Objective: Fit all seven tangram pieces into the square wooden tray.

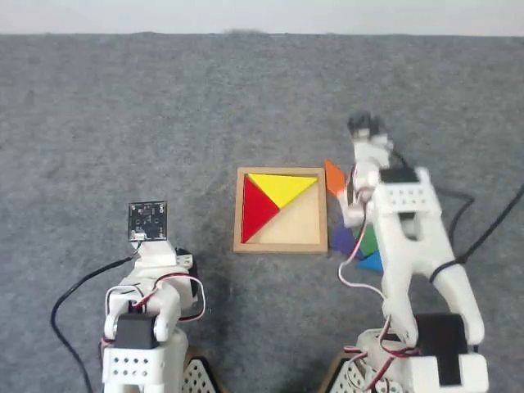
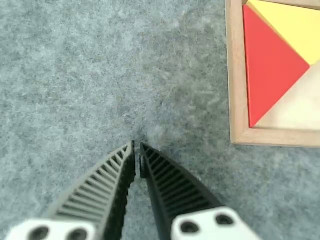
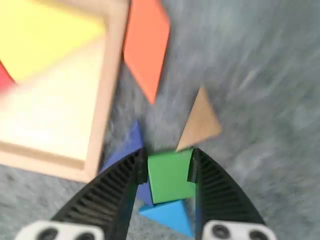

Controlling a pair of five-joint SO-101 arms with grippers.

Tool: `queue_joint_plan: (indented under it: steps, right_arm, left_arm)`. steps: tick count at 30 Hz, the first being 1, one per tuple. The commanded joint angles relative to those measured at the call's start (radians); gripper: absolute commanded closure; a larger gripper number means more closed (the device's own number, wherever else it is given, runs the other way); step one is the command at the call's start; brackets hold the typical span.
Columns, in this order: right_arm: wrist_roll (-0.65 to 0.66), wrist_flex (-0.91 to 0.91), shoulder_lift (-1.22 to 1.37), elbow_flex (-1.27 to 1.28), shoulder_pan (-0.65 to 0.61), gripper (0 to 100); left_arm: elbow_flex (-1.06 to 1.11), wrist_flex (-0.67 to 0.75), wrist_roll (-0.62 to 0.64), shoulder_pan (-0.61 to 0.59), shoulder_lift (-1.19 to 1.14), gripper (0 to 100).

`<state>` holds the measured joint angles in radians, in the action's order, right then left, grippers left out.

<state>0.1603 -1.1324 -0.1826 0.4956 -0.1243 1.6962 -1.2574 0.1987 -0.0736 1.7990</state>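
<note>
1. While my right gripper [image 3: 167,154] pinches the green square [image 3: 170,176] by two opposite sides, the step in hand, as I read it, is carrying that piece into the tray [image 1: 278,247]. The square is among the loose pieces just off the tray's right edge.
2. Mid-table, the tray holds the red triangle [image 1: 256,211] along its left edge and the yellow triangle [image 1: 283,187] along its far edge. Bare wood runs from there to the near-right corner, so that is my target.
3. I would lift straight up first. The blue triangle [image 3: 170,216] and purple piece [image 3: 126,148] lie against the square or partly under it, I cannot tell which. The tan triangle [image 3: 201,122] has a corner just beside it. A sideways drag would likely scatter all three.
4. I would clear the rim fully before crossing, and keep well off the orange parallelogram [image 3: 146,47] by the tray's far-right corner.
5. Over the bare wood, I would turn the wrist so the square's sides run along the triangles' slanted edges. Then I would lower it level and let go only once it lies flat; a tilted drop could ride up on a neighbour.
6. My left gripper [image 2: 137,147] has its fingers pressed together on nothing, over bare table off the tray's near-left corner. I would leave it parked there, out of the way.
</note>
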Motion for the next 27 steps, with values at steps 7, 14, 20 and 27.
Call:
queue_joint_plan:
  steps: [7,14,20,27]
  right_arm:
    - [-0.005,-0.125,0.377,-0.485,-0.107,68.1]
    - [-0.014,-0.105,0.578,-0.634,-0.104,67.9]
    - [-0.068,-0.039,0.654,-0.667,-0.096,67.9]
    - [-0.075,0.001,0.742,-0.669,-0.076,67.9]
  left_arm:
    - [-0.013,-0.005,-0.015,-0.006,0.02,99]
    - [-0.013,-0.005,-0.015,-0.006,0.02,99]
    - [-0.013,-0.005,-0.015,-0.006,0.02,99]
    - [-0.013,-0.005,-0.015,-0.006,0.02,99]
